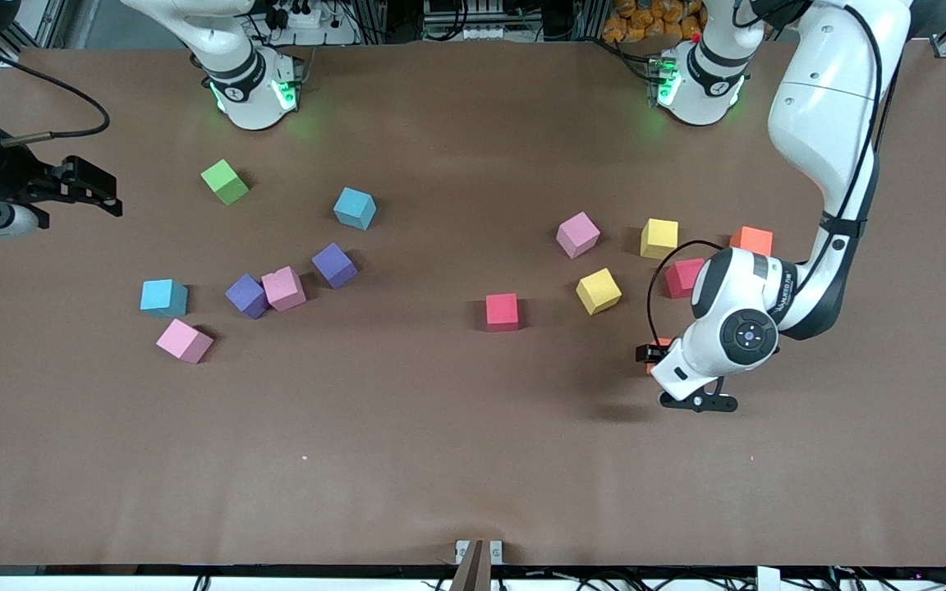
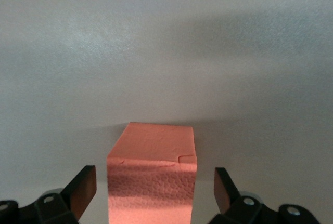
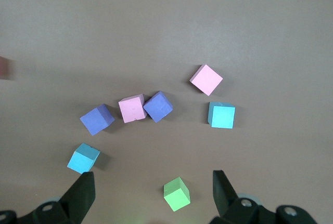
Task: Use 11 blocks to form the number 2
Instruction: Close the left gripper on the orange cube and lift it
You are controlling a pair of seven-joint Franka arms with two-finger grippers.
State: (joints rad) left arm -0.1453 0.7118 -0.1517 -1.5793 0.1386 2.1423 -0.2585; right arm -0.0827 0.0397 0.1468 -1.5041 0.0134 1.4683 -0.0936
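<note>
While no digit stands formed, blocks (image 1: 502, 312) scattered loose across the table (image 1: 440, 460), each tilted its own way, no shared long axis. Orange cube (image 2: 152, 177) at the left arm's end, low between the spread fingers (image 2: 80, 190) of the left gripper (image 2: 153, 195), untouched. Right gripper (image 3: 151, 198) open wide, empty, waiting above the green cube (image 3: 176, 194).

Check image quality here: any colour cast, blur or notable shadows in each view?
Front view: sharp, evenly lit, soft shadow under the left gripper, green glow from both arm bases. Left wrist view: table looks washed-out grey, the orange block between open jaws is close and slightly soft. Right wrist view: clear, short shadows beside the blocks, like the lime-green cube.
</note>
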